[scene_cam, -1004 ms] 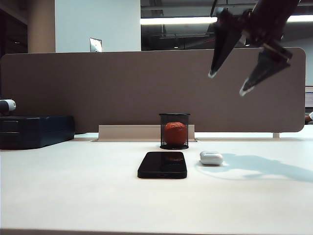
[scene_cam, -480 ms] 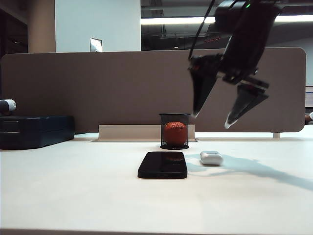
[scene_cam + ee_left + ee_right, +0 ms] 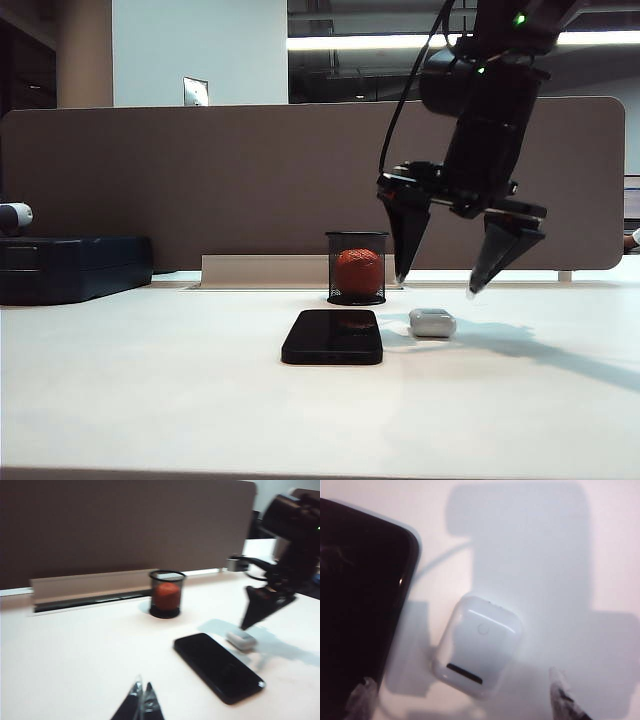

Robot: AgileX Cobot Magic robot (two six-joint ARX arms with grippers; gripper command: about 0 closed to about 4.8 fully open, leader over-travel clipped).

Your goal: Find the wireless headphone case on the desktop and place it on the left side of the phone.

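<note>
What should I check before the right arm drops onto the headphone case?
1. Right gripper jaws open: ok, spread wide.
2. Jaws straddle the wireless headphone case: ok; the right wrist view shows a fingertip on either side of the case.
3. Clearance from the phone: not ok; one fingertip overlaps the phone's edge.
4. Case lying flat, untouched: ok.
5. Desktop left of the phone free: ok.
6. Left gripper out of the way: ok, jaws shut, held well above the desktop.
</note>
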